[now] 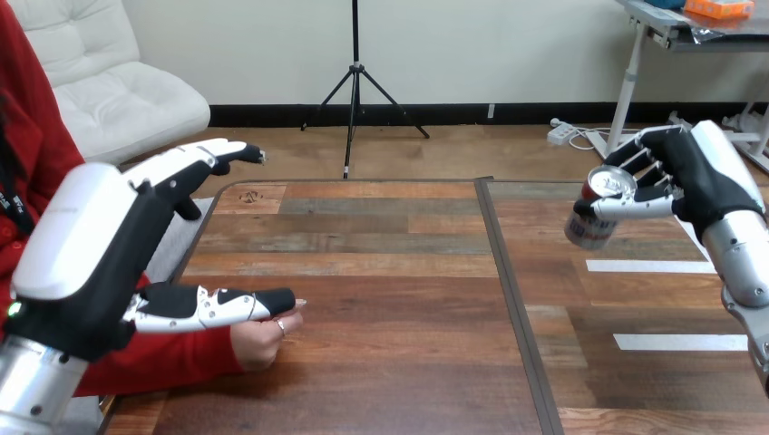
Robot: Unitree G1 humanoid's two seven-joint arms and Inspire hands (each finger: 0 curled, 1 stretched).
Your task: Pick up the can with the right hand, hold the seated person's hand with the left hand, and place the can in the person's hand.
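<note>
My right hand point(694, 177) is raised over the right part of the table, its fingers and thumb curled round a silver and red can point(600, 208) that tilts to the right. At the left, my left hand point(118, 236) is open, its fingers stretched toward the far table edge and its thumb point(227, 306) over the person's hand point(265, 333). The person's hand rests on the table in a loose fist at the end of a red sleeve. The thumb touches or hovers above it; I cannot tell which.
The wooden table point(390, 272) has a dark seam point(508, 281) running front to back. White tape strips point(648, 265) lie on its right part under my right arm.
</note>
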